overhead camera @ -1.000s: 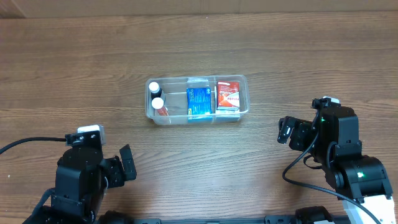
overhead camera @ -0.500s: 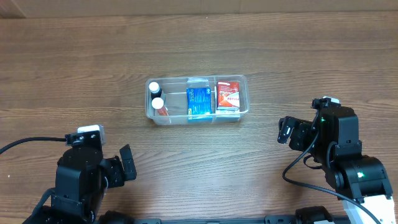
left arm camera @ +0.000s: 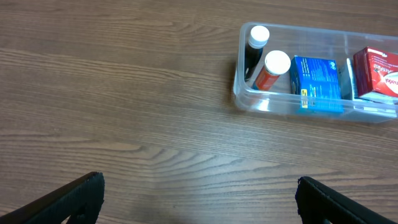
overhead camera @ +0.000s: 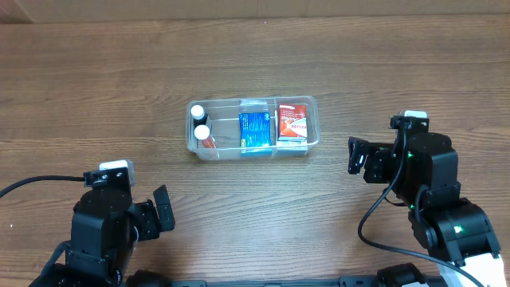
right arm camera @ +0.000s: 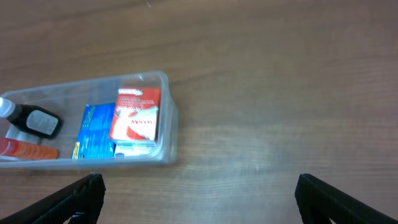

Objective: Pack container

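Note:
The clear plastic container [overhead camera: 312, 102] sits mid-table. It holds a dark bottle [overhead camera: 197, 112], an orange bottle [overhead camera: 204, 135], a blue box [overhead camera: 254, 131] and a red box [overhead camera: 292, 121]. It also shows in the left wrist view [left arm camera: 239, 93] and the right wrist view [right arm camera: 170, 140]. My left gripper [overhead camera: 163, 210] is open and empty, well below and left of the container. My right gripper [overhead camera: 356, 156] is open and empty, to the right of the container.
The wooden table [overhead camera: 119, 88] fills the views. A pale strip [overhead camera: 239, 8] runs along its far edge. Black cables [overhead camera: 32, 184] trail from both arms near the front.
My right arm has moved left and slightly up, toward the container. The left arm and the container's contents have not moved.

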`<state>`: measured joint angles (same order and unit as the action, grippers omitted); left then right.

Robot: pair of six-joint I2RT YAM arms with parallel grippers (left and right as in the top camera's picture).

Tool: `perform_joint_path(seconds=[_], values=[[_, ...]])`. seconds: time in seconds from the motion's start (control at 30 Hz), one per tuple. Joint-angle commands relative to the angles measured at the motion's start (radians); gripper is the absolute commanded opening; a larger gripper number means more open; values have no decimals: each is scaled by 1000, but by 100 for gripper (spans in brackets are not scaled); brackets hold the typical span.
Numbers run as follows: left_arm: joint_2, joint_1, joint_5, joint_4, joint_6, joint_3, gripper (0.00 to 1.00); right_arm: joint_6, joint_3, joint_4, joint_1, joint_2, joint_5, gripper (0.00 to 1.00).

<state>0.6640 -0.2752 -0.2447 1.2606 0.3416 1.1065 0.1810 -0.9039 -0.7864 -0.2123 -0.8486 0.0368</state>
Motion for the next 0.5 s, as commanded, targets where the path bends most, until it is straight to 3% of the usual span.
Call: perform_joint_path(seconds=[0.0, 0.17, 0.47], values=[[-1, -6, -14, -2, 18, -1, 100, -114, 25, 41, -4, 35, 3, 100], [-1, -6, -14, -2, 18, -1, 100, -164, 145, 182, 24, 117, -24, 100], [-1, -6, -14, -2, 18, -1, 100, -163, 616, 627, 38, 427, -55, 100]])
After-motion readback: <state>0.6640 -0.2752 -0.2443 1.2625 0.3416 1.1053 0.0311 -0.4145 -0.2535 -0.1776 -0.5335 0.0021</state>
